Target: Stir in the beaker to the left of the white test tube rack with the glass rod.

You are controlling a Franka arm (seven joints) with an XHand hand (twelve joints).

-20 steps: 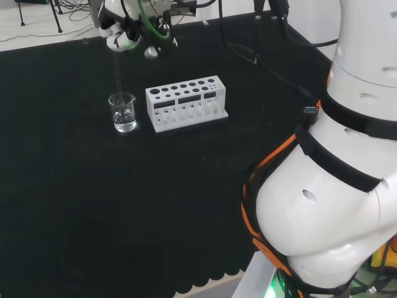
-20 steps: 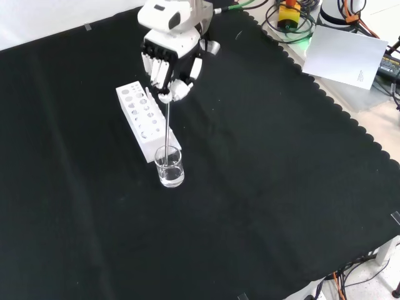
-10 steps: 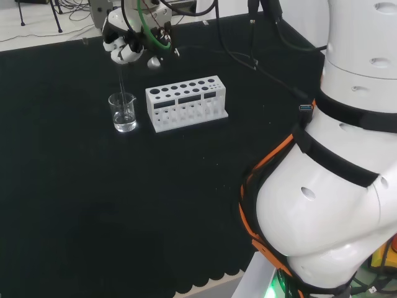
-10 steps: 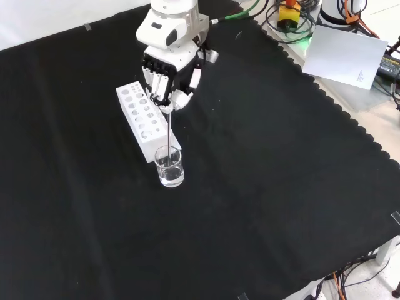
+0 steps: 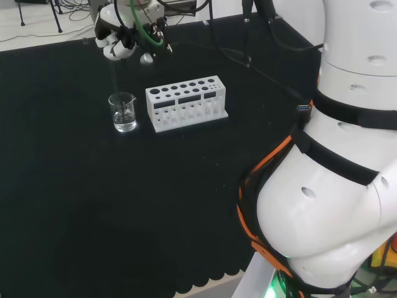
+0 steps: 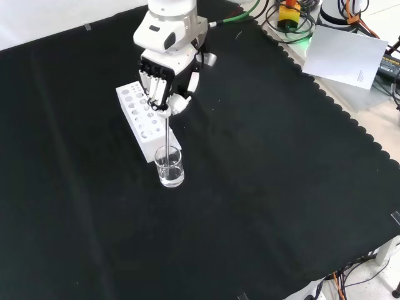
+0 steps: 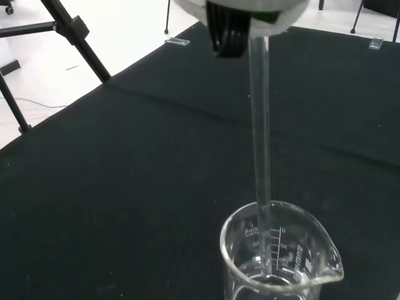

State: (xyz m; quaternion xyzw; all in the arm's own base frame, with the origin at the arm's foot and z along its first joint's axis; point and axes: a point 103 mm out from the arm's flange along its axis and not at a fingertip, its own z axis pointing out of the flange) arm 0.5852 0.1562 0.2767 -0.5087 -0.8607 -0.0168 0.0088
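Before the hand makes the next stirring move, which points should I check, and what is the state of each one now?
1. Hand curled round the glass rod: ok.
2. Rod tip inside the beaker, reaching the clear liquid at its bottom: ok in the wrist view.
3. Beaker upright on the cloth: ok.
4. Beaker apart from the white test tube rack: ok in the head view, a gap shows.
5. Rod clear of the beaker wall: cannot tell.
6. Rod near upright: ok, only slightly tilted.
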